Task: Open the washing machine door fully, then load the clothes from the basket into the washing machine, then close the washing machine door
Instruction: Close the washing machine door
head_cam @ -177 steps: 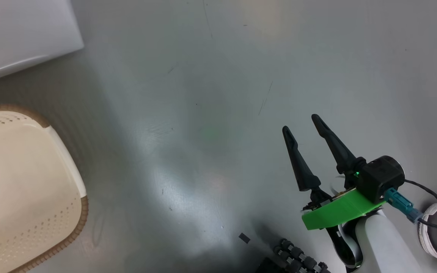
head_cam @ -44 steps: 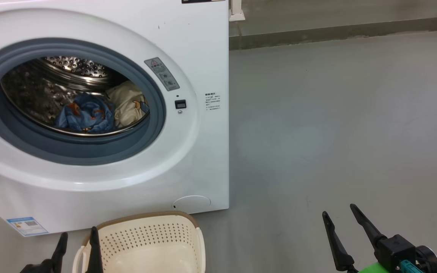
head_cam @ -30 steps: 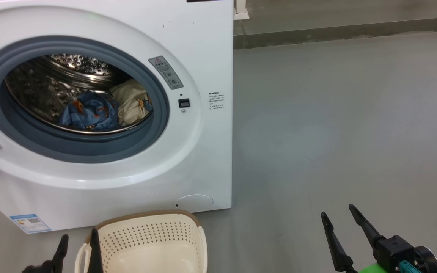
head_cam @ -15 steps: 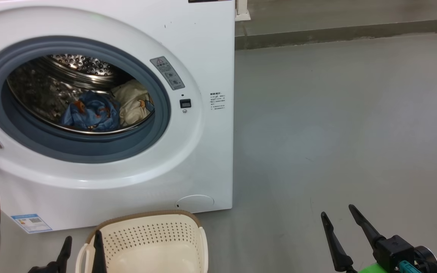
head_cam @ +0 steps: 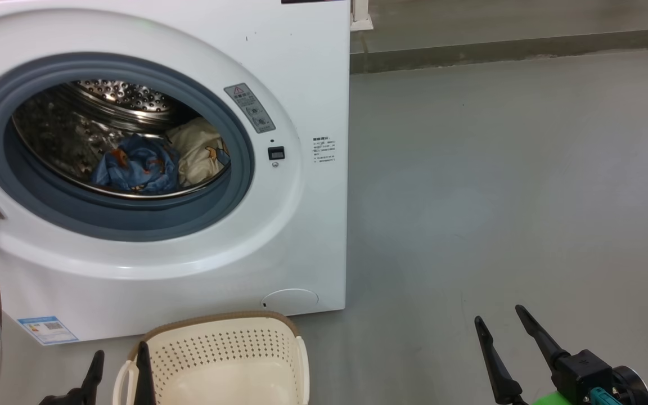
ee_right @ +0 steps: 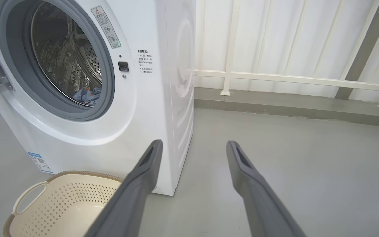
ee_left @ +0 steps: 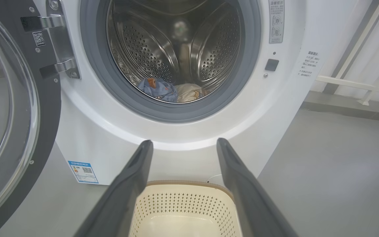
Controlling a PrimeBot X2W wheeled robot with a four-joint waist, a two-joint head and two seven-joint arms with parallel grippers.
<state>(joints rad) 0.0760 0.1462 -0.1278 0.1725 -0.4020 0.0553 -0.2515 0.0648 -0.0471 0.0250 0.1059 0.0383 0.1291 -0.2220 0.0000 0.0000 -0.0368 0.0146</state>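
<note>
Left of the washing machine [head_cam: 313,84], the washing machine door [ee_left: 8,108] is seen swung wide on its hinge. Inside the machine's drum the clothes [head_cam: 155,166] are heaped together. Just before its front, below the opening, the basket [head_cam: 217,343] is set on the floor [head_cam: 498,169]. The left gripper [head_cam: 121,349] is held spread before the machine's lower left. The right gripper [head_cam: 498,314] is held spread right of the machine. Against half a second earlier, only the view is slightly shifted.
</note>
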